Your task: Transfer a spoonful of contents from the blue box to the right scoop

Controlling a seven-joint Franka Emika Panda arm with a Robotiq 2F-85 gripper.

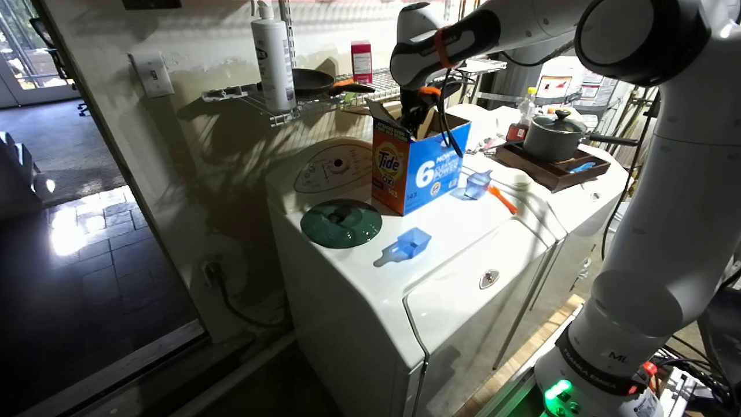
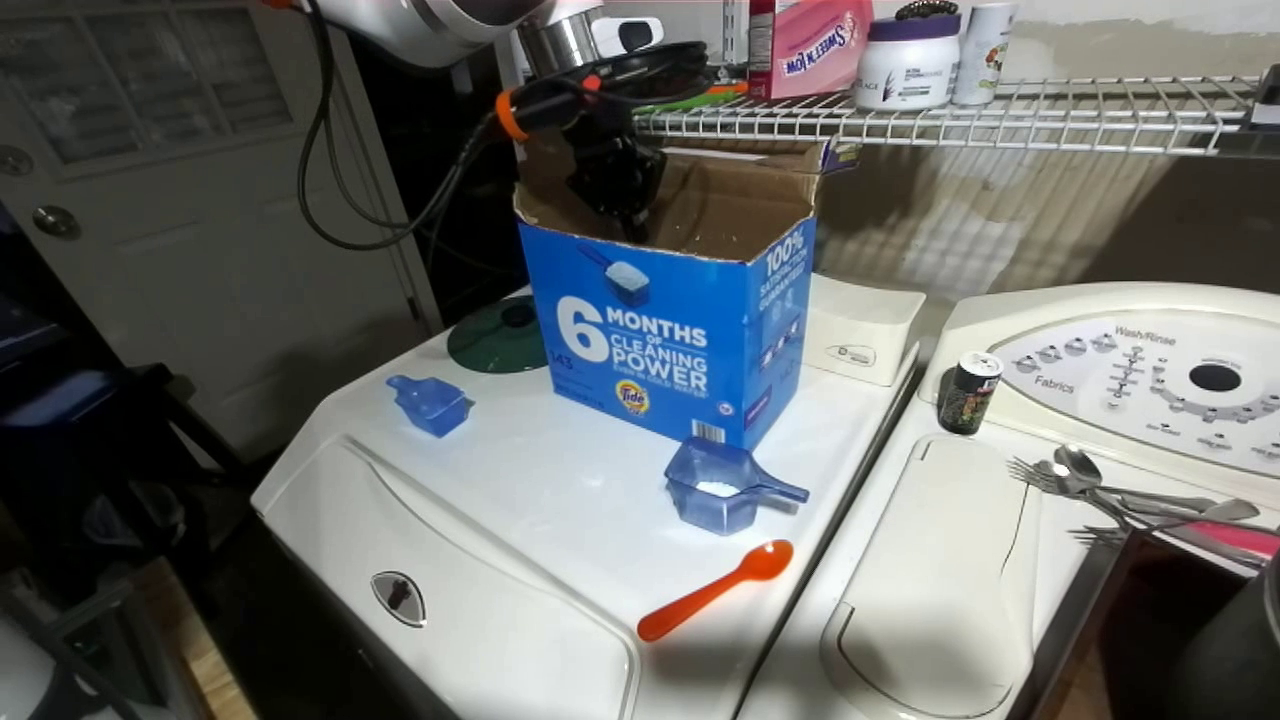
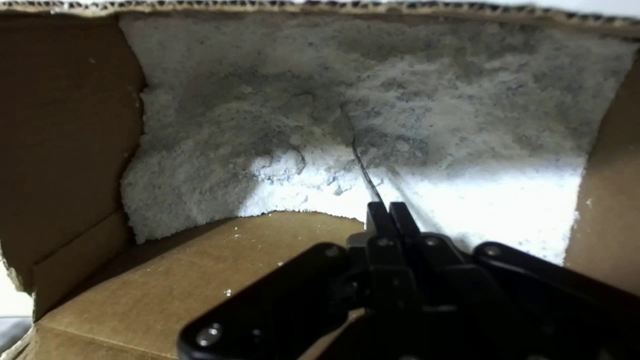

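Pinching a thin utensil (image 3: 367, 176), the end effector (image 3: 388, 206) hangs inside the blue box (image 2: 705, 295) above white powder (image 3: 500, 210).

In an exterior view, the blue box (image 1: 425, 174) stands upright and open-topped on a white appliance (image 1: 324, 278). The arm (image 1: 529, 23) arches over from the box's right, and the black gripper (image 1: 414, 123) reaches into the box's mouth, its tips hidden. Left of the box lies a round green disc (image 1: 359, 229); in front of the box, a bright blue scoop (image 1: 414, 243). Just right of the box sits a paler blue scoop (image 1: 478, 184), with an orange spoon (image 1: 505, 201) slightly farther from the box. Well right of the box, a brown tray (image 1: 579, 178) holds a lidded pot (image 1: 553, 140). Behind the box is a wire shelf (image 1: 388, 82).
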